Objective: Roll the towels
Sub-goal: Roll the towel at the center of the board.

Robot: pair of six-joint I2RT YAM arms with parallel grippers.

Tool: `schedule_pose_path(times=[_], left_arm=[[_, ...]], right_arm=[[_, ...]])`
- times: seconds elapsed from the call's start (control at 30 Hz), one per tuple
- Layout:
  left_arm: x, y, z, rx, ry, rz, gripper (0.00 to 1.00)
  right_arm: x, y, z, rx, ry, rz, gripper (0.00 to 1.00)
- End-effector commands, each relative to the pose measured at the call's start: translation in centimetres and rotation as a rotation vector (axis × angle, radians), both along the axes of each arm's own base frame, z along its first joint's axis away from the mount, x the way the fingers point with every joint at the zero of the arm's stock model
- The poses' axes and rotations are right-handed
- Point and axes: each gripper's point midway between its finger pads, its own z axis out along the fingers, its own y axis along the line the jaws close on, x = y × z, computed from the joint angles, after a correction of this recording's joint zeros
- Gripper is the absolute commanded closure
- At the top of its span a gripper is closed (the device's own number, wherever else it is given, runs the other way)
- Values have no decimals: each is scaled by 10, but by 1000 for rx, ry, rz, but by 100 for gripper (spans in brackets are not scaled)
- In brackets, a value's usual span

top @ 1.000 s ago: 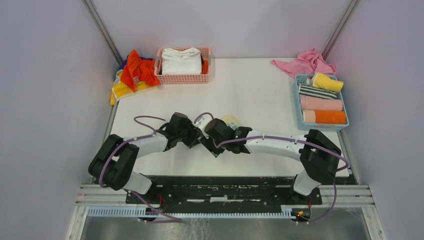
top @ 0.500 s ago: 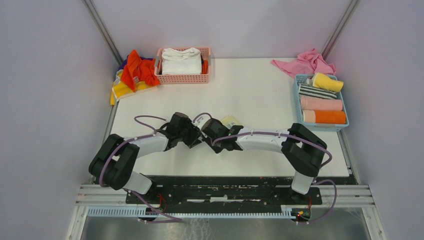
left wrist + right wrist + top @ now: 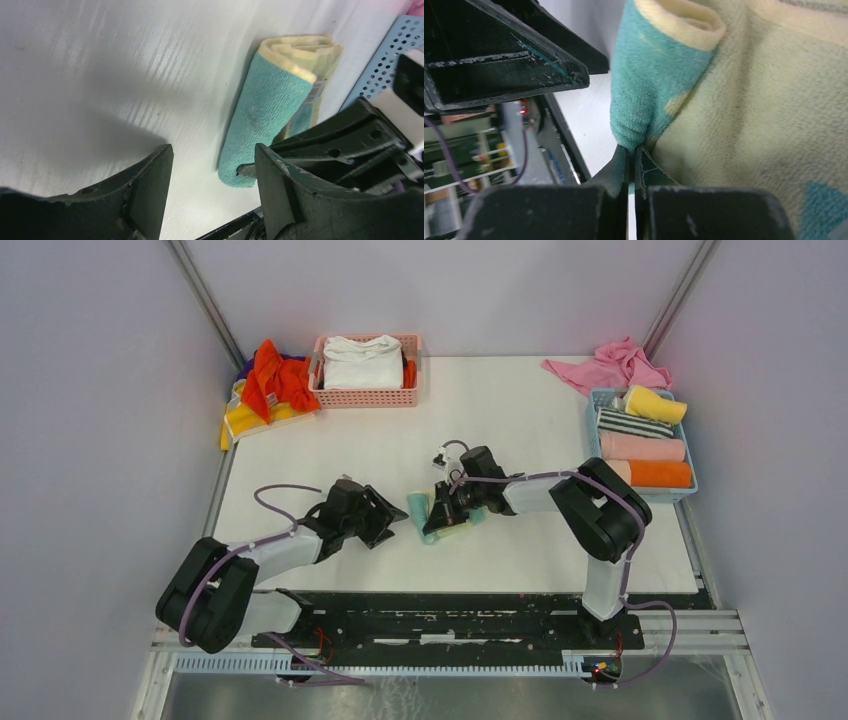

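Observation:
A pale yellow and teal towel (image 3: 418, 508) lies rolled on the white table (image 3: 500, 420), near the front middle. In the left wrist view it is a short teal roll (image 3: 270, 112) with a pale yellow end. My right gripper (image 3: 437, 523) is shut on the roll's teal edge (image 3: 631, 150); the pale yellow cloth (image 3: 754, 110) fills the right wrist view. My left gripper (image 3: 214, 150) is open just left of the roll, nothing between its fingers (image 3: 150, 190). In the overhead view the left gripper (image 3: 395, 525) stands a short way from the towel.
A pink basket (image 3: 366, 395) with a folded white cloth stands at the back. Orange-red and yellow towels (image 3: 268, 385) pile at the back left. A blue basket (image 3: 596, 455) at the right holds several rolled towels. A pink cloth (image 3: 610, 365) lies behind it.
The right gripper has shut on the towel's edge after coming down and turning. The left gripper has opened wider, uncovering the roll.

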Motion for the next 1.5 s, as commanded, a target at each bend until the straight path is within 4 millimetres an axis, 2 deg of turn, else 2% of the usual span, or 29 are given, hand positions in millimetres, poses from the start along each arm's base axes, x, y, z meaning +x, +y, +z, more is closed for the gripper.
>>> schedule_pose_path(times=[0.0, 0.2, 0.33, 0.47, 0.57, 0.67, 0.77, 0.9, 1.0, 1.2, 1.3, 1.37, 1.47], left_arm=[[9, -12, 16, -72, -97, -64, 31], [30, -35, 23, -120, -115, -174, 31], [40, -48, 22, -148, -108, -218, 31], [44, -52, 8, -144, -69, -222, 33], [41, -53, -10, -134, -5, -214, 38], [33, -44, -30, -84, 74, -174, 48], [25, -26, -45, 0, 143, -110, 63], [16, -7, -46, 89, 187, -42, 88], [6, 1, -41, 117, 230, 2, 97], [-7, 9, -28, 140, 269, 102, 97], [-9, 12, -22, 149, 287, 136, 97], [-8, 14, -19, 162, 298, 153, 97], [-4, 15, -15, 169, 308, 174, 97]], right_arm=[[-9, 8, 15, 188, 144, 40, 100], [-5, -11, -4, 143, 195, 27, 100], [-7, -14, -8, 132, 205, 39, 100], [-8, -15, -8, 128, 205, 45, 100], [-8, -17, -9, 108, 197, 51, 100], [-8, -22, -9, 70, 178, 52, 100], [-6, -27, -5, 21, 122, 59, 100], [-6, -33, 4, -70, 25, 82, 97], [-10, -32, 15, -150, -85, 113, 90], [-9, -30, 46, -326, -417, 134, 69], [-17, -19, 63, -372, -593, 163, 61], [-23, -12, 70, -399, -690, 177, 48], [-30, -2, 75, -438, -808, 177, 44]])
